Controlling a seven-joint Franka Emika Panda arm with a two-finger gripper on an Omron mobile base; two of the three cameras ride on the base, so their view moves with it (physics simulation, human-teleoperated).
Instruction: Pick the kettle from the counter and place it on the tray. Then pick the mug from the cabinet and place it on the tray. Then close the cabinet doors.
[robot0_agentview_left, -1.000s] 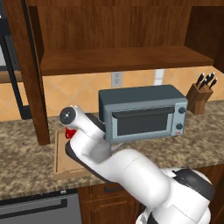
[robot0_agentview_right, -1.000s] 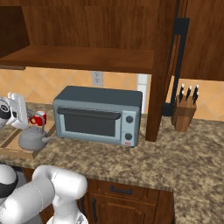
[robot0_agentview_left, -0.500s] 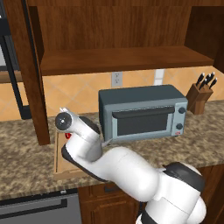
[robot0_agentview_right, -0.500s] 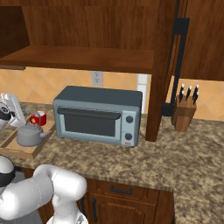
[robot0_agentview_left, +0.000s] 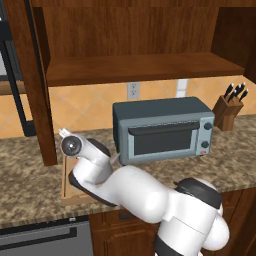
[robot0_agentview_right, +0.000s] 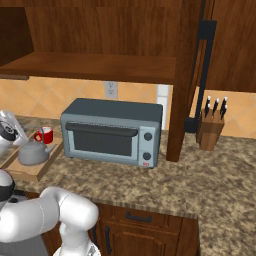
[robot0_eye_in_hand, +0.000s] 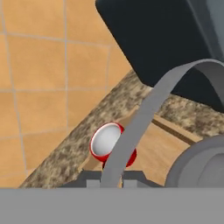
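1. The tray (robot0_agentview_right: 30, 172) sits on the counter (robot0_agentview_right: 210, 170) just left of the grey toaster oven (robot0_agentview_right: 111, 131), as the right base view shows it.
2. The kettle hangs from the gripper over the tray; on the tray, behind it towards the tiled wall, stands the red mug (robot0_agentview_right: 44, 134) (upright, its white inside showing in the hand view (robot0_eye_in_hand: 107, 141)).
3. In the hand view the kettle's thin arched handle (robot0_eye_in_hand: 144, 118) sweeps across the middle of the picture, with the mug behind it and the kettle's rounded grey body at the lower right (robot0_eye_in_hand: 199, 164).
4. The gripper (robot0_eye_in_hand: 111, 180) hangs over the tray; its two dark fingertips (robot0_eye_in_hand: 89, 180) stand pressed nearly together at the bottom of the hand view, one on each side of the foot of the handle. They pinch the wire.
5. In the left base view the white arm bends left across the counter, its wrist (robot0_agentview_left: 75, 146) above the near end of the tray (robot0_agentview_left: 67, 192).
6. The cabinet (robot0_agentview_left: 135, 70) above is open, its wide shelf bare, and a door (robot0_agentview_right: 200, 75) with a black bar handle stands swung out beside the knife block (robot0_agentview_right: 211, 131).
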